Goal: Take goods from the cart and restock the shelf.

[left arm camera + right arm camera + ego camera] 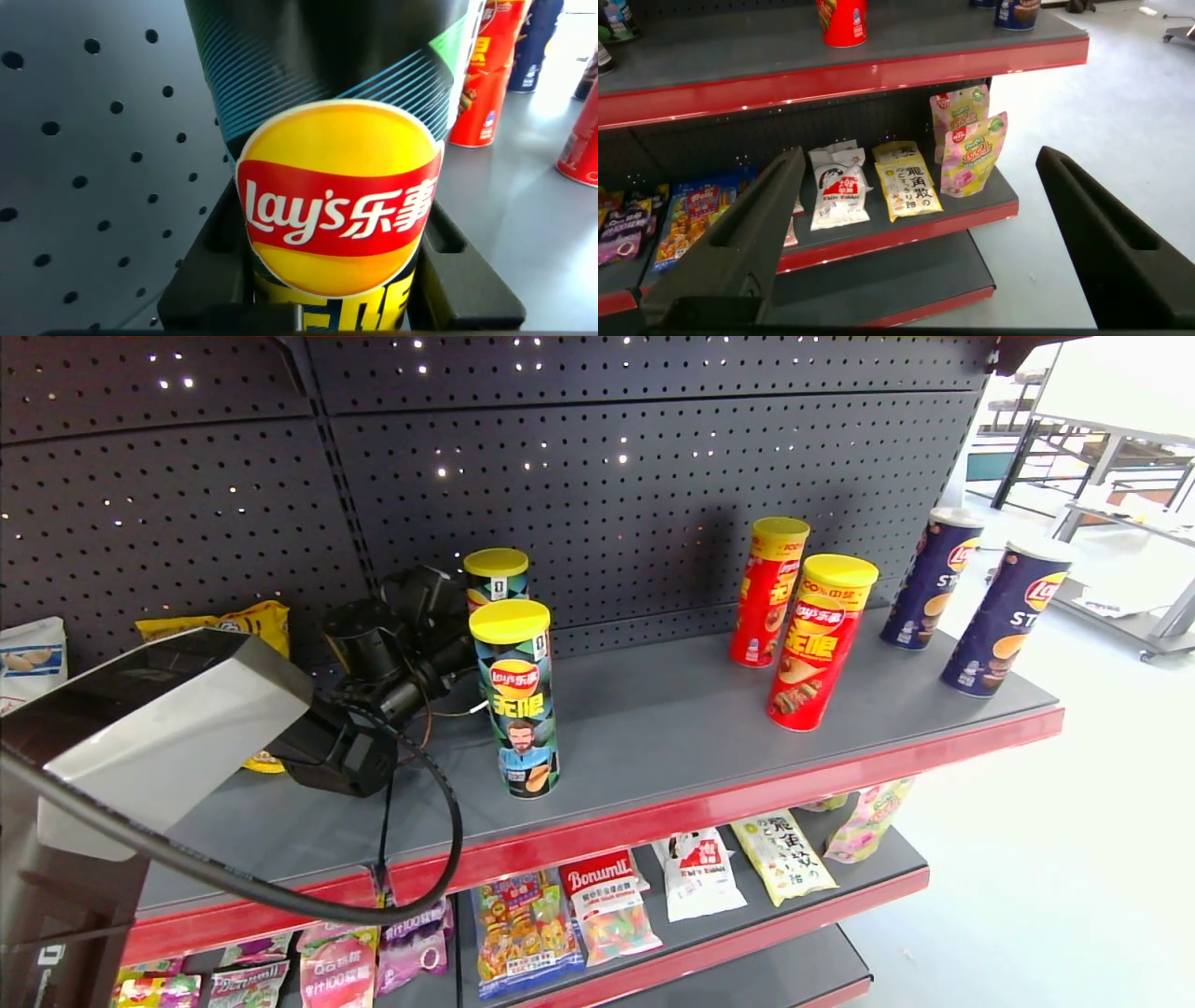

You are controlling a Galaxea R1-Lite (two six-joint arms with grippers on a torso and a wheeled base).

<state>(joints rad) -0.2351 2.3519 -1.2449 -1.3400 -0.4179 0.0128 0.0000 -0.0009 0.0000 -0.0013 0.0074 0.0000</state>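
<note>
Two black-and-teal chip cans with yellow lids stand on the grey top shelf (pixel 672 737). The front can (pixel 516 700) stands free. The rear can (pixel 496 577) stands close to the pegboard, and my left gripper (pixel 450 655) reaches in from the left and is shut on it. Seen from the left wrist, that can (pixel 336 196) sits between the two black fingers (pixel 201 275). My right gripper (pixel 943 243) hangs open and holds nothing, in front of the lower shelves.
Two red chip cans (pixel 822 639) and two dark blue ones (pixel 1006 616) stand further right on the top shelf. Yellow snack bags (pixel 252 621) lean at the back left. Snack packets (pixel 906 182) fill the lower shelf. Open floor lies to the right.
</note>
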